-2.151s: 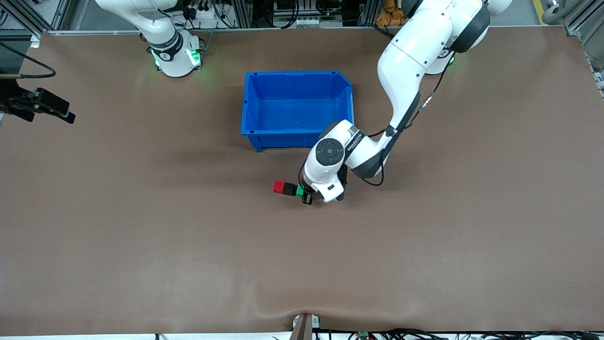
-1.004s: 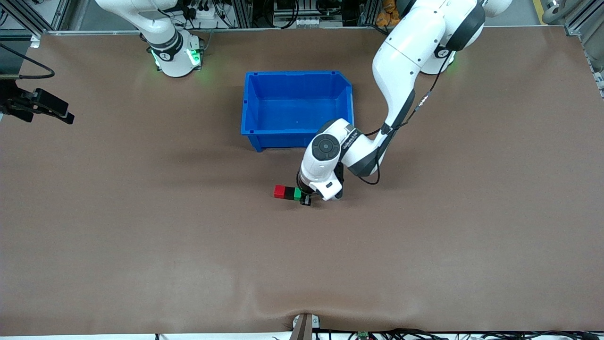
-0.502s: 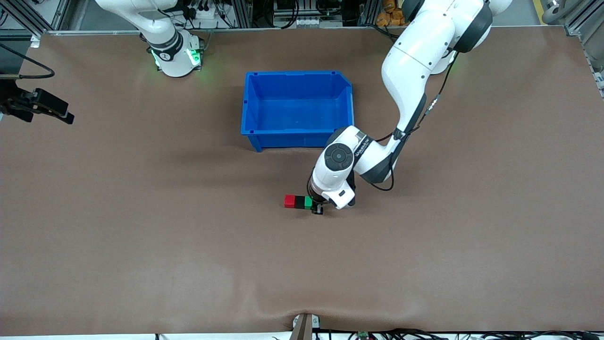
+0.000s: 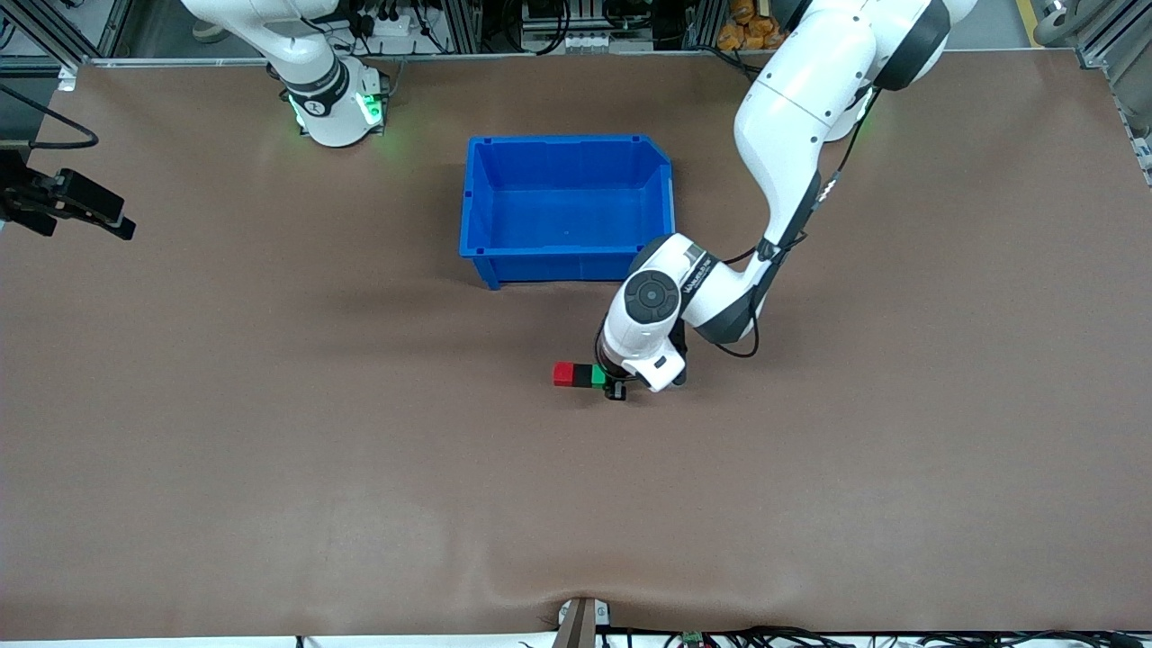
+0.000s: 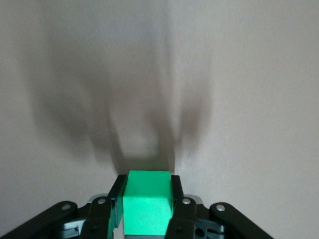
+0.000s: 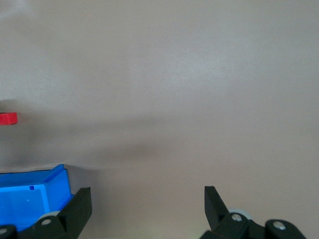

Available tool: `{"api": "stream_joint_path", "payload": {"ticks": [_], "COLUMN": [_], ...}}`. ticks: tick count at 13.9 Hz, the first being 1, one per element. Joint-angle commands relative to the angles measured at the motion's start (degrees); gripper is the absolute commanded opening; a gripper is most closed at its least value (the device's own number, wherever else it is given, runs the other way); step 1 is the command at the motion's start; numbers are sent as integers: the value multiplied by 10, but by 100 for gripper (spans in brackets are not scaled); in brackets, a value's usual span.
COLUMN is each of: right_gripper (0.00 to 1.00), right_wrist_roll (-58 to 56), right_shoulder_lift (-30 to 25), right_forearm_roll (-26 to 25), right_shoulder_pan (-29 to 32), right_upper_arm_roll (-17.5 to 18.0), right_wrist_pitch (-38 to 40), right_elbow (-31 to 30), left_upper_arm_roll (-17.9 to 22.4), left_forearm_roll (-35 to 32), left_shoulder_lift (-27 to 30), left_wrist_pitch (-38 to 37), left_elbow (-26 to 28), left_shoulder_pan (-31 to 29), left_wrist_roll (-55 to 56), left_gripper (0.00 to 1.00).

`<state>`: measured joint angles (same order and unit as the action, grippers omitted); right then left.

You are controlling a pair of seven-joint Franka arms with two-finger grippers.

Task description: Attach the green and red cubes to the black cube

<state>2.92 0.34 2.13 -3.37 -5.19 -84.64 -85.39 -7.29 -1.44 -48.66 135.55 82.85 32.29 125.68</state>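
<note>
In the left wrist view, at bottom centre, the green cube [image 5: 147,206] is seen clamped between the two black fingers [image 5: 117,195] of the left gripper [image 5: 146,199], with soft shadows cast on the bare table [image 5: 249,99] above it. In the front view, the left gripper [image 4: 616,387] is found just below centre, under the white wrist of the left arm [image 4: 783,108], which reaches down from the upper right. A short row of cubes is shown at its tip: the red cube [image 4: 563,374] at the outer end, the black cube [image 4: 582,375] in the middle, and the green cube [image 4: 598,376] at the gripper, all touching. Whether the row rests on the table cannot be told. The blue bin [image 4: 476,198] is seen above them, upper centre, well apart. The right gripper [image 4: 108,221] is held at the frame's left edge, waiting; in the right wrist view its fingers [image 6: 79,206] are spread wide apart along the bottom edge, with a bin corner [image 6: 35,196] at lower left and the red cube [image 6: 8,118] at the left edge.
</note>
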Motion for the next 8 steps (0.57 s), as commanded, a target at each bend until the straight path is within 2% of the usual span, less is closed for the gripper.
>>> {"api": "stream_joint_path", "payload": {"ticks": [1, 4, 5, 7, 8], "right_gripper": [100, 100, 100, 100, 100], "right_wrist_roll": [-3, -3, -3, -3, -3], "right_shoulder_lift": [5, 7, 10, 14, 14], "right_forearm_roll": [-10, -10, -13, -12, -12], "right_shoulder_pan": [1, 6, 1, -1, 0], "right_upper_arm_roll": [5, 6, 6, 6, 6], "right_wrist_pitch": [2, -5, -10, -5, -5], "right_elbow": [8, 8, 8, 5, 5], "left_upper_arm_roll": [-1, -2, -2, -1, -1], "left_forearm_roll": [-11, -11, -11, -13, -14], "left_shoulder_lift": [28, 27, 28, 29, 38], "left_wrist_pitch": [-4, -4, -4, -5, -7], "left_elbow": [35, 31, 29, 27, 27], "left_shoulder_pan": [-6, -6, -6, -6, -7], "left_wrist_roll": [7, 9, 7, -7, -31], "left_gripper": [0, 2, 29, 100, 100]}}
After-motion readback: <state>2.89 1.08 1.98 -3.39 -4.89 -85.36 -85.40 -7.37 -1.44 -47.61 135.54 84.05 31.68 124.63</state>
